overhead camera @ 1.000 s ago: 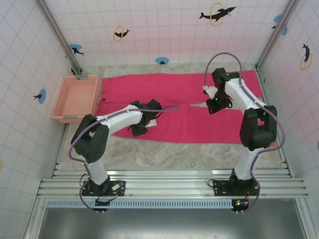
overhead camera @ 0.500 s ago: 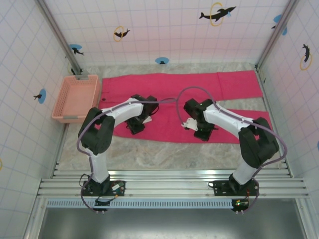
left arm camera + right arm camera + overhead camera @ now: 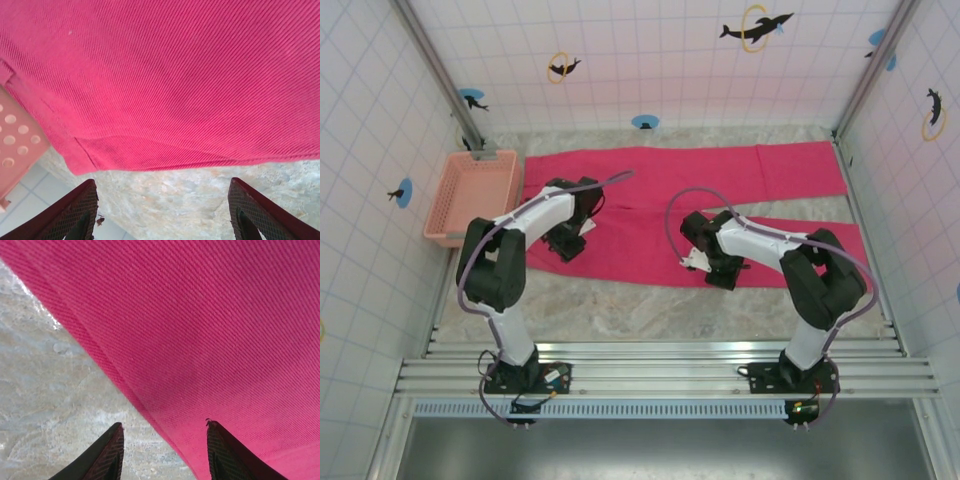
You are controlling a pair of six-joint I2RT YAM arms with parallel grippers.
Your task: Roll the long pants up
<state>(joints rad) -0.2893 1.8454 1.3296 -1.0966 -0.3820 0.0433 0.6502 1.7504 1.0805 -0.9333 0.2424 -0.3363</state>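
Left gripper [image 3: 162,207] and right gripper [image 3: 164,439] hover spread, empty, over the near edge of the pants [image 3: 720,170], and they'll want to grab it level, together, for a straight roll!

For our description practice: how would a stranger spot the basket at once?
Look to the left edge of the marble table, against the tiled wall. There, beside the long pants, sits the basket: pale salmon, rigid, perforated, unlike the bright pink-red cloth.

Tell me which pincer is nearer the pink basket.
Left. The left pincer hangs over the waist end of the long pants, just right of the basket. The right pincer sits farther right, at the near leg's near edge.
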